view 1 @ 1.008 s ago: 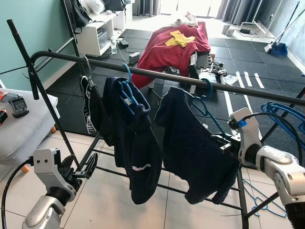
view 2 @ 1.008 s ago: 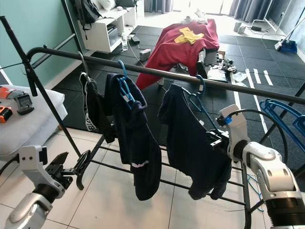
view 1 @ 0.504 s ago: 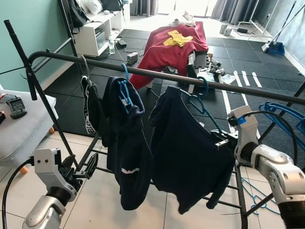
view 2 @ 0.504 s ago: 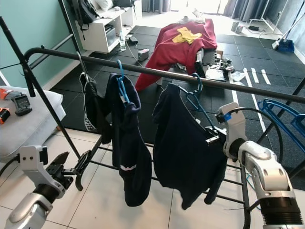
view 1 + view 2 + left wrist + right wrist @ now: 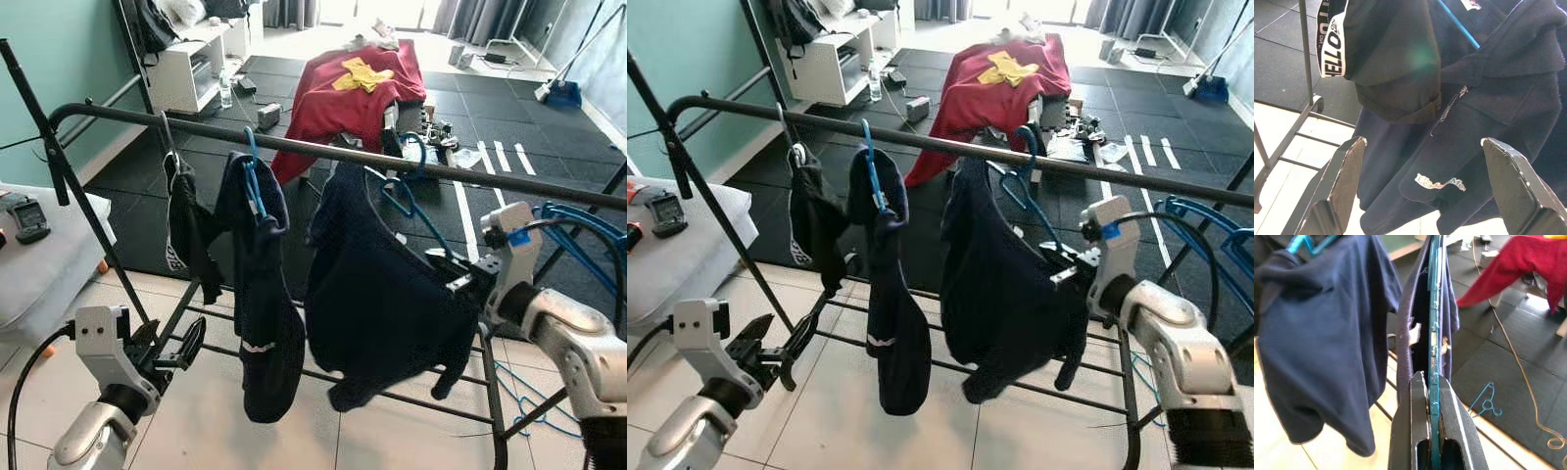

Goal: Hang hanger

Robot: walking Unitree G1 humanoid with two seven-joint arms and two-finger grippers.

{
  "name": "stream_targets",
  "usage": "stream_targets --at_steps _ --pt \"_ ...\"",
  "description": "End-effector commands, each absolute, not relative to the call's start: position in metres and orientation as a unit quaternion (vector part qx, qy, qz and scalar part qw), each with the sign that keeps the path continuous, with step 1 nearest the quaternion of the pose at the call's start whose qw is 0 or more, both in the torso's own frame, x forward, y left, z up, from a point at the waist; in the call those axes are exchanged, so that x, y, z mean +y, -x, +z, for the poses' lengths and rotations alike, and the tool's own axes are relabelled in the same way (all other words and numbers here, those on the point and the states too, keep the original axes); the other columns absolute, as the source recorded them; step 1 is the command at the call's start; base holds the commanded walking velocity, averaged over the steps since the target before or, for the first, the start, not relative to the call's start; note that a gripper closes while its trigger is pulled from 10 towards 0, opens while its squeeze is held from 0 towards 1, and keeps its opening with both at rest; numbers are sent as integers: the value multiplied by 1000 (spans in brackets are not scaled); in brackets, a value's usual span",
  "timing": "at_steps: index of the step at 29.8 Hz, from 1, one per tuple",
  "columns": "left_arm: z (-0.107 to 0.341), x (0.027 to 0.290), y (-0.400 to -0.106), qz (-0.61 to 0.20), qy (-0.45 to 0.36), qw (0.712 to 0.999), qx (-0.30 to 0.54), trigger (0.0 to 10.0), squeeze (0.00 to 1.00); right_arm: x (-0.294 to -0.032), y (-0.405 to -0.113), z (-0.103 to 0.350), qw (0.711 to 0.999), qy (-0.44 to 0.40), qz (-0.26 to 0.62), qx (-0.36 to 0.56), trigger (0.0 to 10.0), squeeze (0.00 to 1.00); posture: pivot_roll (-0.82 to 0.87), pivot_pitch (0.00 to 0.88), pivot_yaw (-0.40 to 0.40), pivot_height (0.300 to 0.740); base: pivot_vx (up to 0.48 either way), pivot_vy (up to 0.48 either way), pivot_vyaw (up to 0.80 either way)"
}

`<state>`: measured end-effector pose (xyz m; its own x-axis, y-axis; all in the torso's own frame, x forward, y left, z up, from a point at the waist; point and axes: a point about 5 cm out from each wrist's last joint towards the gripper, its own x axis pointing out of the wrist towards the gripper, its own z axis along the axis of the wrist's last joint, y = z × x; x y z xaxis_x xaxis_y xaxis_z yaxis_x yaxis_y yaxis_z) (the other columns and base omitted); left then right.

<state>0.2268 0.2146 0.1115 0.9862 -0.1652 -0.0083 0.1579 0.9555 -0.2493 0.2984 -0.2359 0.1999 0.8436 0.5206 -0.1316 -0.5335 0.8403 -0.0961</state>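
Black waistband (image 5: 1332, 36) of dark garment hanging at rack's left end: white strip with bold black capitals, readable part "HELLO", more letters above cut off by fold.

Navy jacket (image 5: 1488, 122) beside it on blue hanger: small white embroidered logo (image 5: 1441, 182) low on sleeve, script too blurred to read.

Same waistband lettering in head views (image 5: 174, 257): too small to read.

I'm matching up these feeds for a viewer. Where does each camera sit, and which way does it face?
Left eye and right eye views: on the head, looking forward and down at the clothes rail; both arms show.
Left wrist view: on the left arm, looking along the open left gripper at hanging dark clothes.
Right wrist view: on the right arm, looking along the right gripper, jaws shut on the blue hanger.
Shared: the dark shirt on that hanger.
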Motion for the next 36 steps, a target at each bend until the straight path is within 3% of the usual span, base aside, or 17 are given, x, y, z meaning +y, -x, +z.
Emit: stream_targets --at_steps 1,18,36 --pt "112 214 -225 -95 123 988 21 10000 0 -236 -291 216 949 76 305 19 0 0 -133 73 -18 740 0 0 0" --pt "113 213 -225 -115 128 985 24 10000 0 -246 -266 210 922 80 375 61 0 0 -140 75 -9 740 0 0 0" --pt "113 208 -221 -174 137 974 37 10000 0 -281 -224 195 900 24 412 142 0 0 -156 76 6 740 -67 0 0"
